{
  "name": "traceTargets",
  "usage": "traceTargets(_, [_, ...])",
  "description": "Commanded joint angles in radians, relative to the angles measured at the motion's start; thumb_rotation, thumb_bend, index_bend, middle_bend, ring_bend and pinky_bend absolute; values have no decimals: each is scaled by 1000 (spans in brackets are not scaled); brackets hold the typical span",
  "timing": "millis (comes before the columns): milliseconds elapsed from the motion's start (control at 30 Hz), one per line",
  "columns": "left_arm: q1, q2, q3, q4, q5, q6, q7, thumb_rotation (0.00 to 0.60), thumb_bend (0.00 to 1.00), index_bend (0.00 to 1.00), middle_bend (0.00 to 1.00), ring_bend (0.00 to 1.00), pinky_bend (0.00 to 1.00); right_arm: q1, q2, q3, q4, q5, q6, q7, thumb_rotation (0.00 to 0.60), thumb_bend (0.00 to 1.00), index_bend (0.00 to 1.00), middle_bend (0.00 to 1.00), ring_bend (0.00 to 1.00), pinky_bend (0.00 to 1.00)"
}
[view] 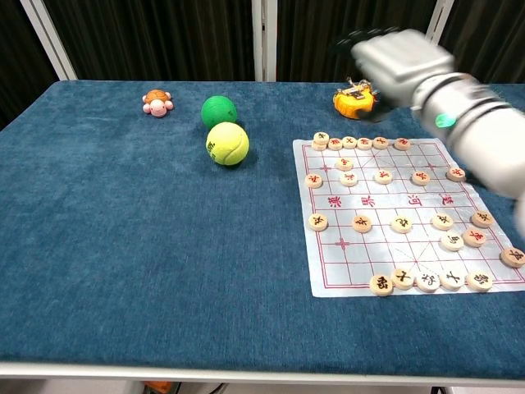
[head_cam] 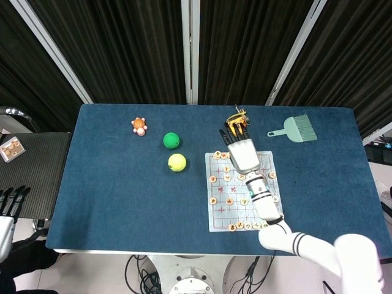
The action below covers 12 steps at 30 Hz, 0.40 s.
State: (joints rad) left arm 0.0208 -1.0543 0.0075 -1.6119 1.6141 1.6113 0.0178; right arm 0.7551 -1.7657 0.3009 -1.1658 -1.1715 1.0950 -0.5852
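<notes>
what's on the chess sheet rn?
Round wooden pieces lie scattered over the chess sheet. The right hand hovers above its far edge in the head view, covering some squares there.

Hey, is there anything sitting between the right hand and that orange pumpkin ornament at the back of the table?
Nothing visible does. The right hand is raised over the far edge of the chess board, close beside the orange pumpkin ornament. The chess pieces lie below it, not between them.
</notes>
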Motion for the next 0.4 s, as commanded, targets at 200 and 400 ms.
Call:
traceTargets(200, [-21,0,-2,-51,10,-26,73,600,111,73,47,0,0,-465,511,-271,-420,-192,389,237,600,225,0,0,0,0])
traceTargets(400, [-37,-2,-10,-61,-2,-49,98,600,111,72,47,0,0,-619,528,-345,-317,-258,527,425,600,217,0,0,0,0])
